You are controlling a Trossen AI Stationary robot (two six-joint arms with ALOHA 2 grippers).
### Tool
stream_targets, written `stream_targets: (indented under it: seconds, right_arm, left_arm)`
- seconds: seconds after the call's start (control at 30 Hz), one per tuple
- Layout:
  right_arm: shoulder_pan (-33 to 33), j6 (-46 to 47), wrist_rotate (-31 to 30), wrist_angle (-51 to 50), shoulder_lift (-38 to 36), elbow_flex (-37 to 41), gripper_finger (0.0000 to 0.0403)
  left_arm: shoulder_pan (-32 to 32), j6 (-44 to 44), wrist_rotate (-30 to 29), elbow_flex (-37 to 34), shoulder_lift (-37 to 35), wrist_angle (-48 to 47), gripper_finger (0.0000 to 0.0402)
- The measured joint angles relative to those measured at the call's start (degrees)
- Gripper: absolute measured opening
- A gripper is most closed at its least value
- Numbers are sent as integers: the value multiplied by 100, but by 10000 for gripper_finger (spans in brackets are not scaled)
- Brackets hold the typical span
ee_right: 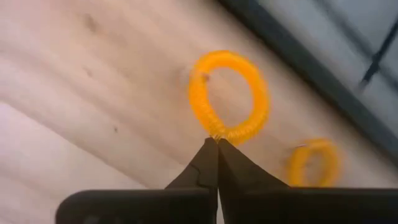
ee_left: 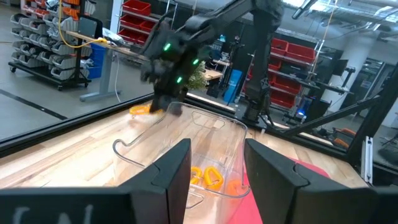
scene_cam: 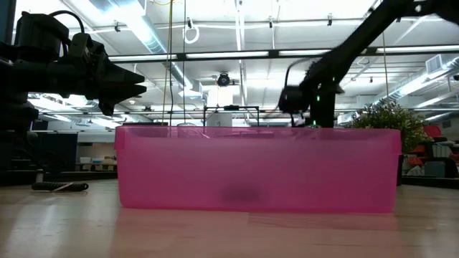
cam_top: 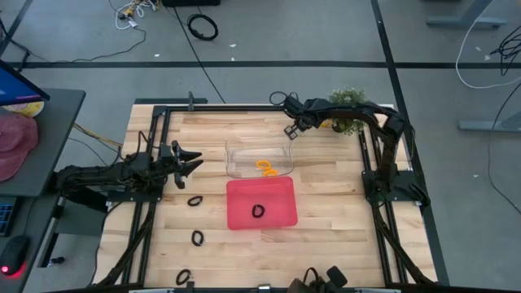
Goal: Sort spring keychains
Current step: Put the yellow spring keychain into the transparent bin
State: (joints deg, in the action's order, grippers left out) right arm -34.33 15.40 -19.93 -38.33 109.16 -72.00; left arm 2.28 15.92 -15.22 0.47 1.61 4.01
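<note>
At the table's far edge, my right gripper is pinched shut on an orange spring keychain, a second orange one lying near it. The left gripper waits beside the clear bin, fingers spread and empty. Orange loops already sit in the clear bin; one black loop lies in the red tray (three black ones remain on the wood). The hold looks thin: the coil could slip free on the way over.
</note>
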Motion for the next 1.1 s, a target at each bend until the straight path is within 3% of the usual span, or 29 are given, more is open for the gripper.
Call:
stream_targets:
  seconds: [0.47,0.63,0.83,1.1]
  right_arm:
    - [1082,-102,-845,299,-1883,-7,0]
    - [1673,-283,-1046,1147,-2726,418,0]
    - [2335,-376,-528,3174,-3734,1672,0]
    - [2960,-353,260,7873,-4175,4083,0]
  left_arm:
    - [0,0,0,0,-2,1,154]
    - [0,0,2,0,0,0,154]
    - [0,0,2,0,0,0,154]
    - [0,0,1,0,0,-2,154]
